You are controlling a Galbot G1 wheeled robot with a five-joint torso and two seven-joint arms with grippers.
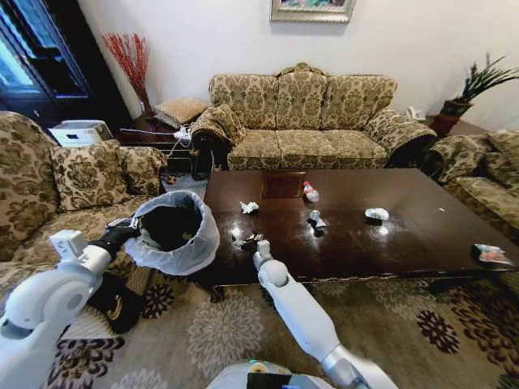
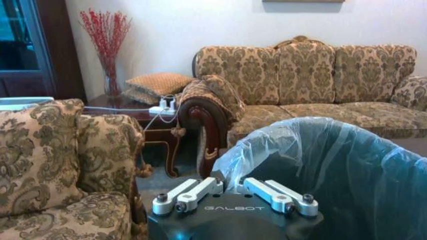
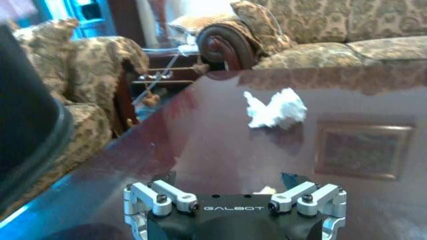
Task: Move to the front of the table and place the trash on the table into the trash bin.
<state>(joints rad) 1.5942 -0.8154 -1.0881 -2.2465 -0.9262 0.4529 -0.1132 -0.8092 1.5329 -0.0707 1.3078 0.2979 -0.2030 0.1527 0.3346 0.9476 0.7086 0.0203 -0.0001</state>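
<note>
Holding the bag-lined round dark trash bin point(image 1: 172, 231) in my left gripper point(image 2: 233, 192), I hover my right gripper point(image 3: 235, 181), fingers wide, over a small white scrap point(image 3: 266, 190) at the glossy dark-brown wooden table point(image 1: 422, 235)'s near-left corner.

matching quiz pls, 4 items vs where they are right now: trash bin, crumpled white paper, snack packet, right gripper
Things:
1. trash bin
2. crumpled white paper
3. snack packet
4. right gripper

Places:
A. far right edge of the table
B. low over the table's near left corner, above a small scrap
C. held at its rim by the left gripper, left of the table
D. on the table, near the square inlay

Pairs: 1-C, 2-D, 3-A, 4-B
</note>
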